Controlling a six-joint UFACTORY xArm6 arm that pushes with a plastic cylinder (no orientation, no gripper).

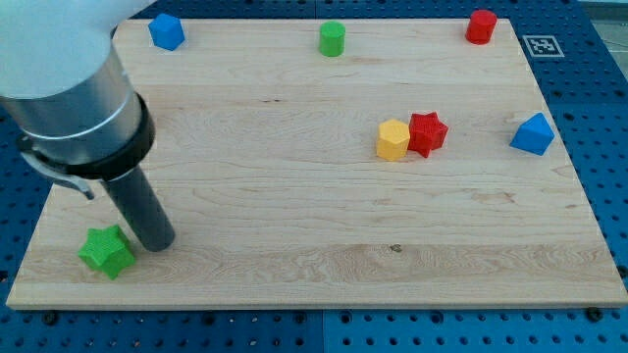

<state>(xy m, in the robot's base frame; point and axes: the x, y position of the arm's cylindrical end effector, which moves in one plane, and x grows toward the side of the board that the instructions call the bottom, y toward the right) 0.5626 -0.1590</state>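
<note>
The rod ended in no jaws, so nothing could be opened, closed or gripped; only a bare tip [157, 241] was seen, set down on the wooden board [294, 196] near its lower left corner.

The green star block [107, 251] is taken as the landmark. The tip was placed just to the right of it and a little toward the view's top, so close that contact seemed likely, though it could not be settled whether the two were touching or barely apart. The star was lying close to the board's left and bottom edges. A risk was judged from this: were the star pressed further to the left or down, it could be slid off the board onto the blue pegboard [589, 59]. Because the tip was met off the star's centre, and its points offered uneven faces, the block might also be spun or might slip past the rod instead of travelling straight.

Far above the star, at the top edge, a blue block [167, 31] of unclear shape was found. Further right along that edge a green cylinder [332, 39] was standing. Well to the right of the star and higher, a yellow block [392, 139] and a red star block [427, 133] were seen touching side by side. Farthest from the star, a red cylinder [481, 26] was placed at the top right corner, and a blue block [533, 134] with a peaked top was set near the right edge.
</note>
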